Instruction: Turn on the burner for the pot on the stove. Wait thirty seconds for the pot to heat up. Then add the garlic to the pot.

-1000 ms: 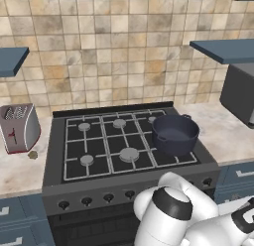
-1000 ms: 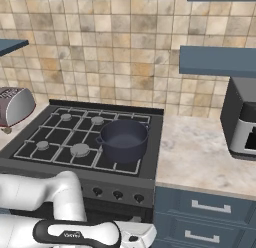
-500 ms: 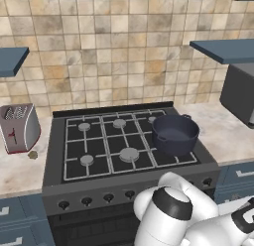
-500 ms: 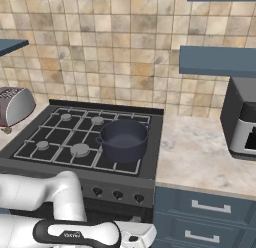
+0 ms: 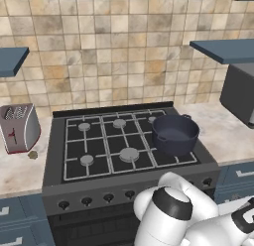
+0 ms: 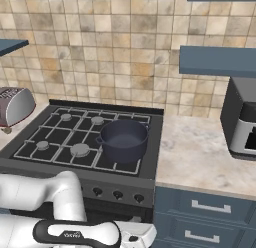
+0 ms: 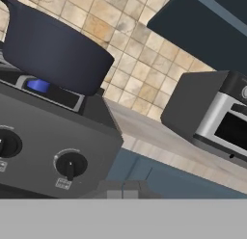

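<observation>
Pot is seen on the front right burner of the stove, and nothing can be seen inside it; only its dark floor is shown. From the right base view the pot looks bare inside too. In the hand view a blue flame is seen under the pot, and two knobs are seen on the stove front below it. Garlic is found on the counter left of the stove, just beside the toaster and well apart from the pot. An oven is seen on the counter right of the stove. The gripper's fingers are pressed together, with nothing held.
</observation>
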